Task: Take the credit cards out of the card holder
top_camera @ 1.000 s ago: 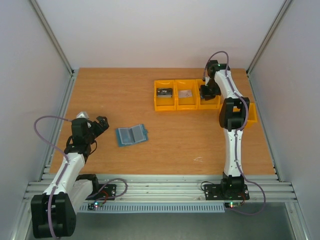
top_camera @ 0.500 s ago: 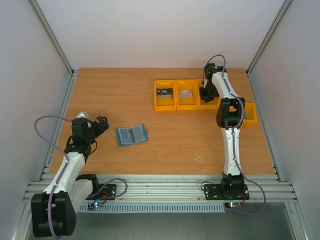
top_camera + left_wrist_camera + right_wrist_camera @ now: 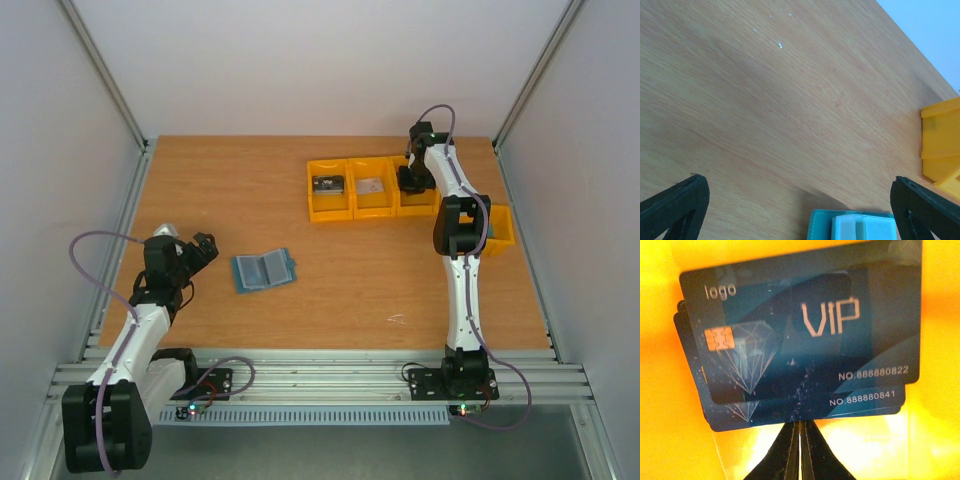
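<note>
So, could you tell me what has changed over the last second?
The right end effector, shut, dipped slightly over the row of yellow plastic bins. The open left end effector and the flat teal-blue bifold card holder stayed put; nothing was grasped or released.

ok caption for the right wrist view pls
Right jaws, shut, over stacked blue VIP cards lying in a yellow bin.

A wooden tabletop (image 3: pixel 240 190) sits enclosed by plain pale walls (image 3: pixel 320 60), seemingly panels on metal rails (image 3: pixel 103 70), evenly lit
</note>
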You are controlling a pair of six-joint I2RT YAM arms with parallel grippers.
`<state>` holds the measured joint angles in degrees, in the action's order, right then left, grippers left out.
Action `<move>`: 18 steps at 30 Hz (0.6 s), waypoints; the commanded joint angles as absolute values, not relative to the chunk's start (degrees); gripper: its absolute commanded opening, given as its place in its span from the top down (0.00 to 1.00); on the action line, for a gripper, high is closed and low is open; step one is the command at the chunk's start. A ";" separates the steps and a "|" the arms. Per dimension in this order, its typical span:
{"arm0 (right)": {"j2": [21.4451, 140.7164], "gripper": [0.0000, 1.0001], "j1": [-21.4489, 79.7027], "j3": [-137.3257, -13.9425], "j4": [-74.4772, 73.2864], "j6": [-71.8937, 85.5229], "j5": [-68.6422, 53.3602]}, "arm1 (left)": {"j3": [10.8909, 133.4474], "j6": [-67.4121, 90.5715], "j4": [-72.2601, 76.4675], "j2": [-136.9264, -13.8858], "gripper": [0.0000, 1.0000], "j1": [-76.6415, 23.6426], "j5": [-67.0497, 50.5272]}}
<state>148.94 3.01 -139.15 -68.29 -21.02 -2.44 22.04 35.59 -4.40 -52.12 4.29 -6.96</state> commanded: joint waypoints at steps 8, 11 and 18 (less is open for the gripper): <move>146.56 0.99 3.68 -135.11 -55.28 -19.57 -1.84 | 22.24 35.01 -1.32 -52.38 0.01 4.64 -5.88; 145.37 0.99 3.86 -134.39 -55.77 -19.31 -2.76 | 22.24 34.94 -1.32 -52.12 0.01 4.61 -6.01; 136.60 0.96 4.21 -124.61 -51.18 -20.22 -2.57 | 21.67 34.59 -0.62 -51.77 0.01 4.61 -6.60</move>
